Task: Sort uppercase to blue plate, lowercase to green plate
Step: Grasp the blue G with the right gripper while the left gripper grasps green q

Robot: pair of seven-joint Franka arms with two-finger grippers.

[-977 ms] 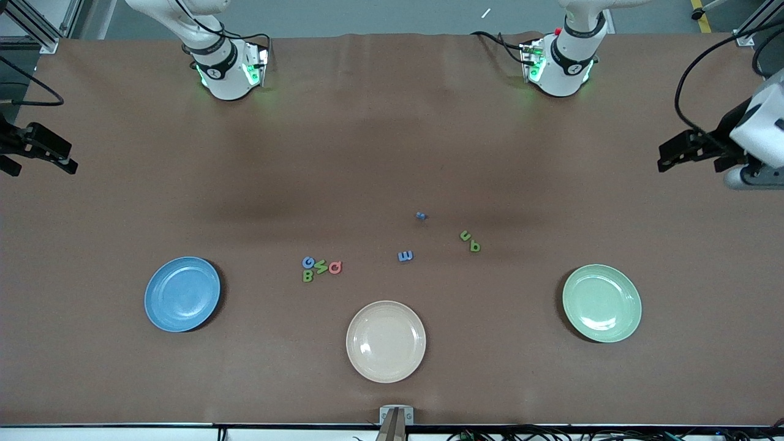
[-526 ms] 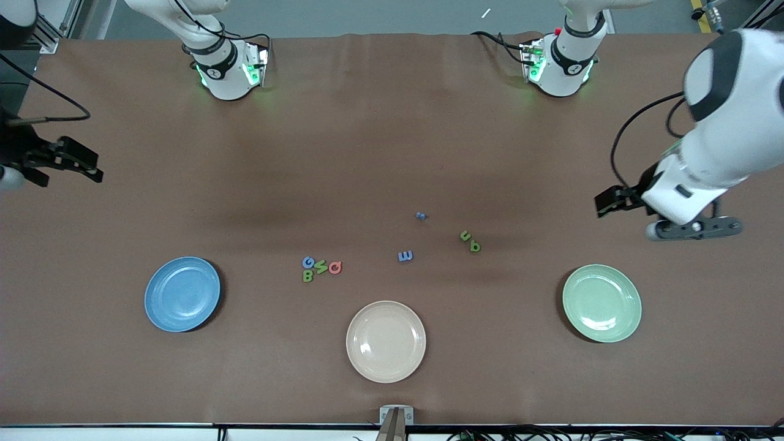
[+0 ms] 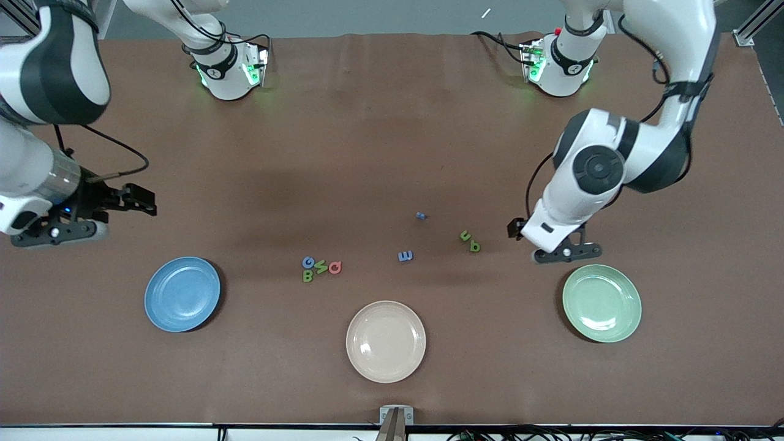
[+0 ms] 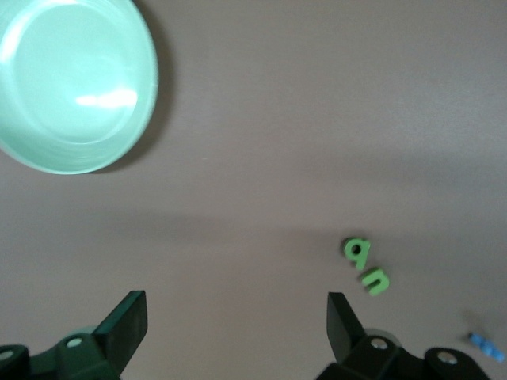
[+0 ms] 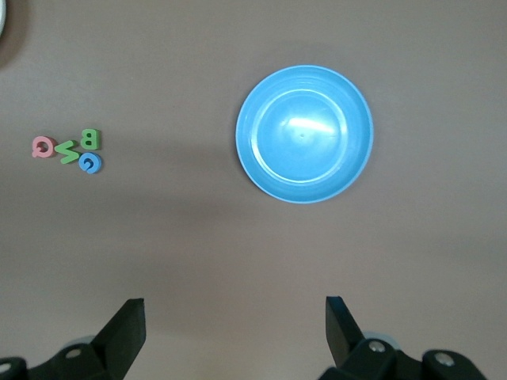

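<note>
Huddling mid-table, the capitals [image 3: 320,267] touch near the blue plate [image 3: 182,294]; lowercase pieces [image 3: 470,241] scatter toward the green plate [image 3: 601,302]. Both grippers, left [image 3: 517,229] and right [image 3: 144,204], have swung inward, jaws released.

Both arms swung inward: left gripper [image 3: 516,229] now beside green n/u shape [image 3: 465,235], right gripper [image 3: 144,203] over table above blue plate [image 3: 182,294].

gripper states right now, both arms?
Left gripper: jaws open, holding nothing, over bare table beside the green plate.
Right gripper: jaws open, holding nothing, over bare table beside the blue plate.
</note>
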